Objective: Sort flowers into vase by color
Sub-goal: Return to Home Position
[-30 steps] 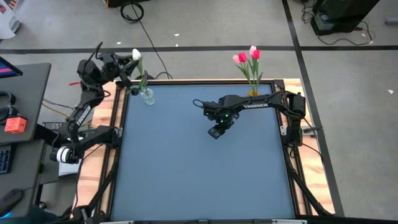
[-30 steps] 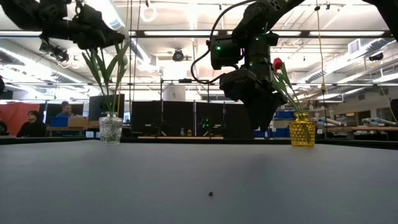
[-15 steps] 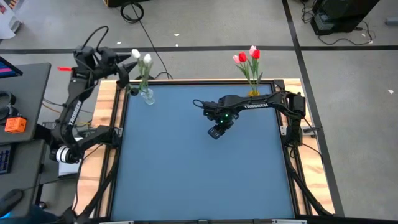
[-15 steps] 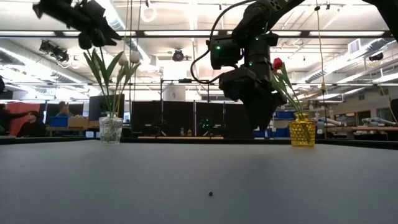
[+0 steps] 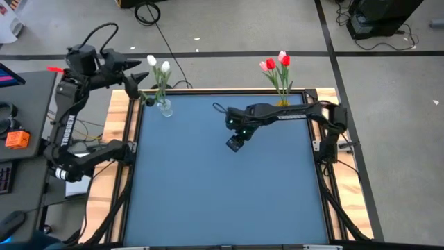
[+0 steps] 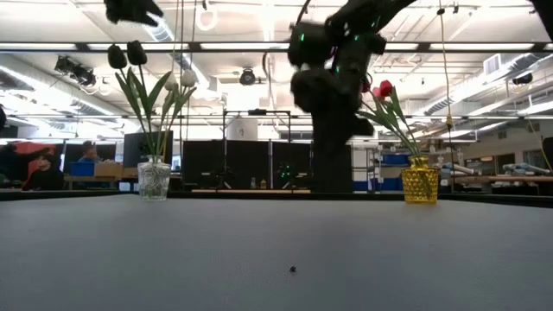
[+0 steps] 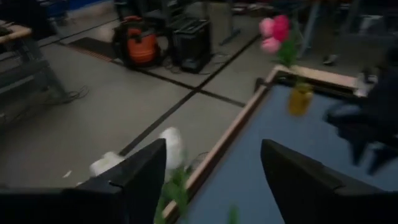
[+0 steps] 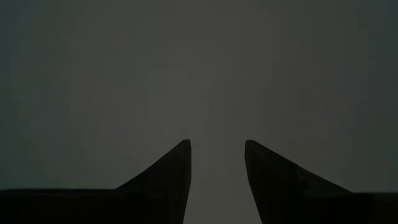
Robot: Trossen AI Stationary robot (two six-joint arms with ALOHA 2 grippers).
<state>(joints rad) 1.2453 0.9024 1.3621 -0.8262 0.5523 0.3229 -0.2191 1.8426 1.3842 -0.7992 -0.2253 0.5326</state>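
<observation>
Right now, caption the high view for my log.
White tulips in clear glass vase, pink and red tulips in yellow vase; left gripper beside the first, right gripper over the blue table.

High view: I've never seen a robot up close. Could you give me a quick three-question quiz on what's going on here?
1. True or false: the red and pink flowers stand in the yellow vase.
2. Fill in: the left claw, by the table's far left corner, is ____ (open or shut).
3. Which claw hangs out over the table top, away from its edges? A) left claw B) right claw C) neither

Key: 1 true; 2 open; 3 B.
</observation>
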